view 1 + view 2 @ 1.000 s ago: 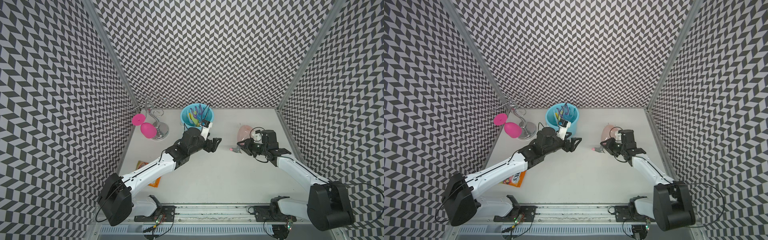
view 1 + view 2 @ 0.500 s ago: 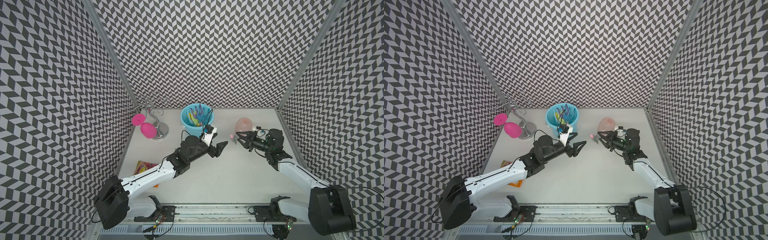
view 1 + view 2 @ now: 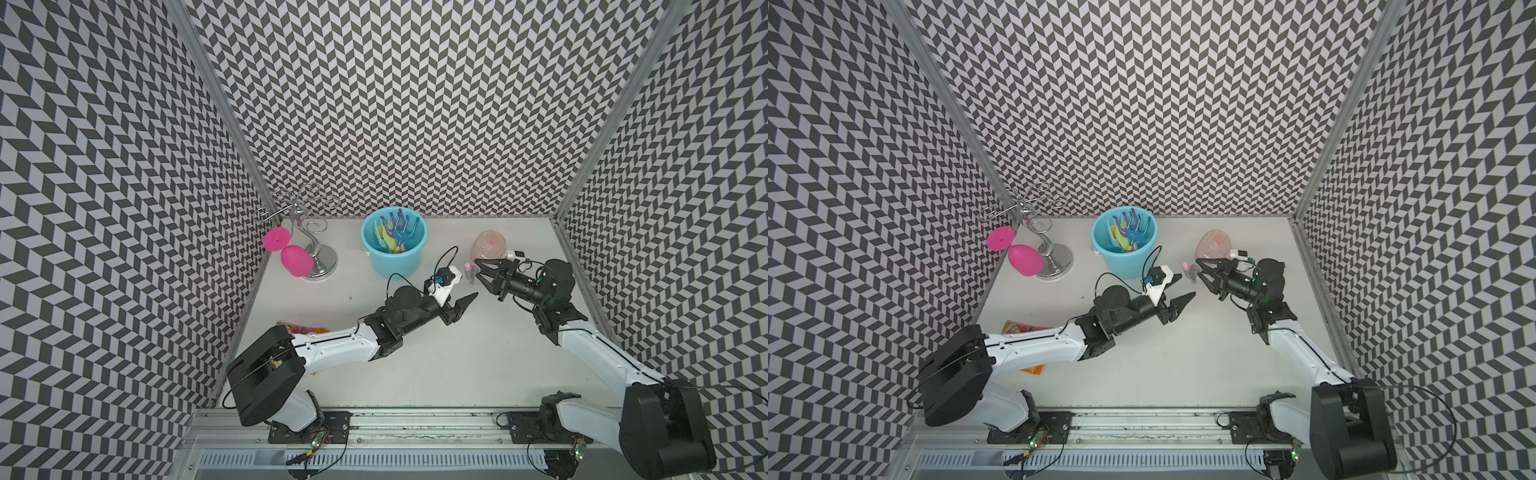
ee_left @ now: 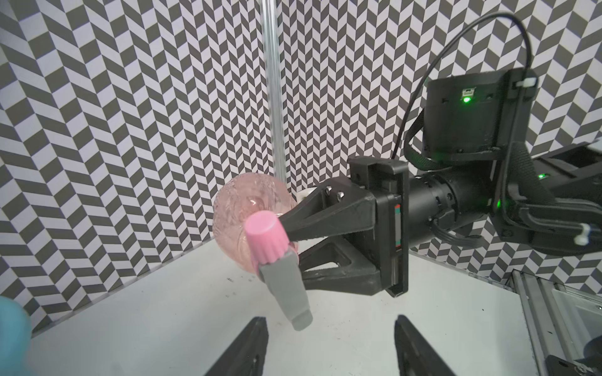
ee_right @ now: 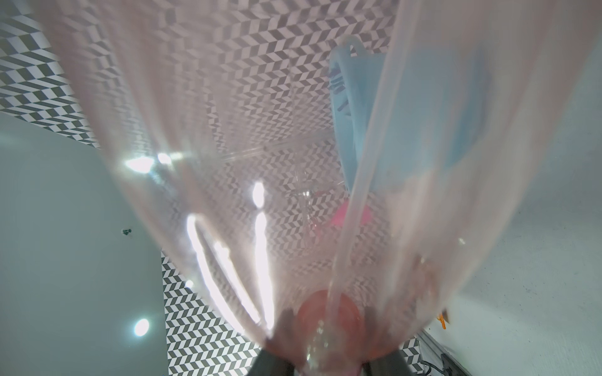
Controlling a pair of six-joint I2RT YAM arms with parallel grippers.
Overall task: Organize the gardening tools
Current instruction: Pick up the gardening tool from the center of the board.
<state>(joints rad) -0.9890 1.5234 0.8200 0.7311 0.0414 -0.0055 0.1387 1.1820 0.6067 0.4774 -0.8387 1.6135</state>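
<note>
A translucent pink spray bottle (image 3: 489, 245) (image 3: 1213, 245) hangs tilted above the table at the back right. My right gripper (image 3: 482, 272) (image 3: 1203, 270) is shut on its neck, and the bottle's body (image 5: 293, 162) fills the right wrist view. In the left wrist view its pink nozzle (image 4: 264, 237) and grey trigger (image 4: 286, 286) point toward my left gripper (image 4: 329, 328), which is open and empty just short of the trigger. Both top views show the left gripper (image 3: 462, 289) (image 3: 1183, 286) beside the spray head. Several coloured tools (image 3: 395, 232) stand in the blue bucket (image 3: 392, 266).
A magenta wine glass (image 3: 295, 259) hangs from a chrome rack (image 3: 322, 257) at the back left. An orange snack packet (image 3: 299, 330) lies partly under the left arm. The patterned walls close in at the back and both sides.
My left gripper has moved right from the bucket toward the spray head, and its jaws have narrowed. The right gripper swung the bottle up so the nozzle faces left.
</note>
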